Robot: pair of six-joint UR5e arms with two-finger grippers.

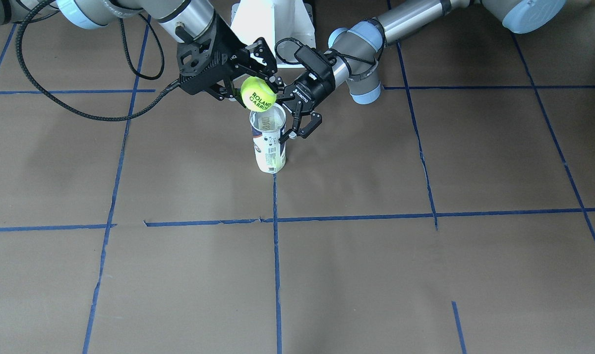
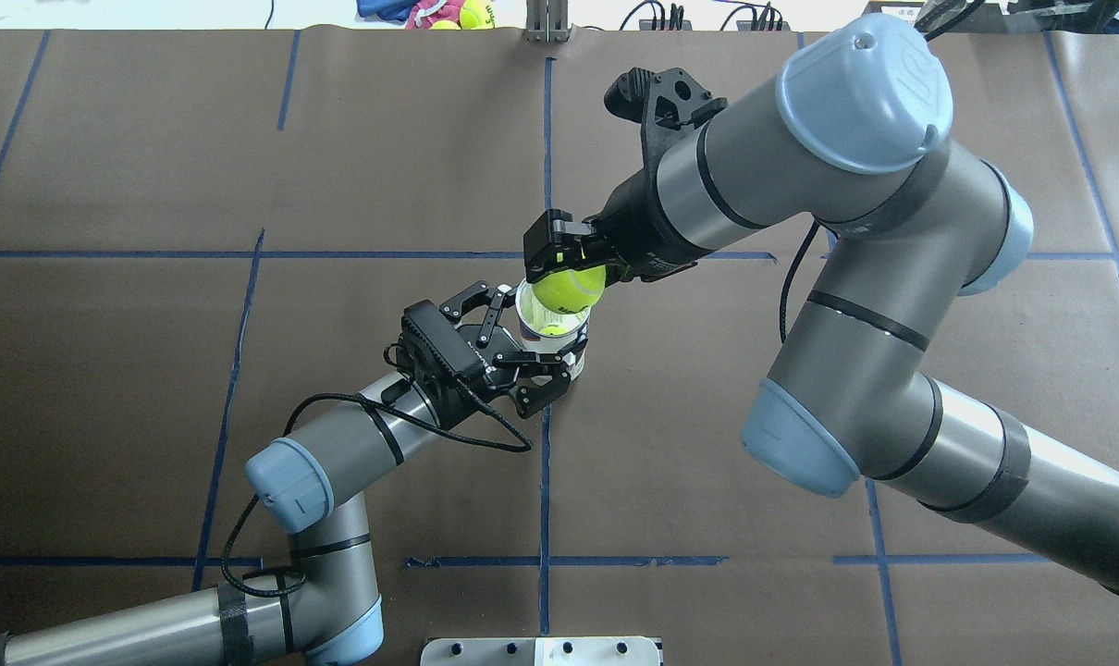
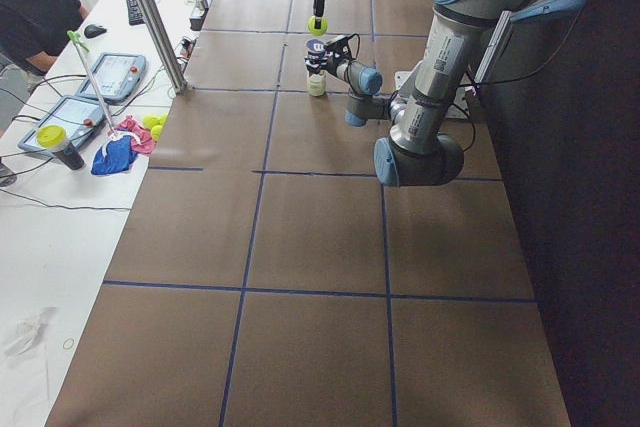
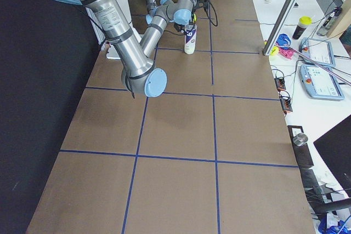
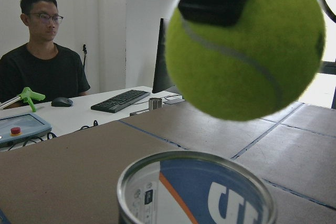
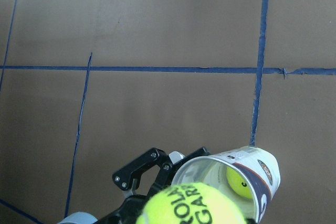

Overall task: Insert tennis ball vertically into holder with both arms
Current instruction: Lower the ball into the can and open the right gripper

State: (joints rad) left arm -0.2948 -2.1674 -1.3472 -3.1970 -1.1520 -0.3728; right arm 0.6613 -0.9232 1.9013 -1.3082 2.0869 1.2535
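– How many tennis balls?
– Four. One held tennis ball point(image 1: 258, 93), a second ball point(image 6: 241, 181) down inside the can, and two loose balls point(image 3: 154, 126) on the white desk.
– Cans?
– Just one tennis-ball can point(image 1: 268, 146).
– Arms?
– Two: left arm point(image 2: 356, 444) and right arm point(image 2: 855, 277). That makes two grippers, the left gripper point(image 2: 540, 334) and the right gripper point(image 2: 573, 277).
– And off the table?
– One operator point(image 5: 42, 72), one keyboard point(image 5: 121, 100), one mouse point(image 5: 62, 102), and two control pendants point(image 4: 317, 53).

Operator point(image 5: 44, 72) at white desk point(image 5: 73, 118) with keyboard point(image 5: 119, 100), mouse point(image 5: 62, 102).
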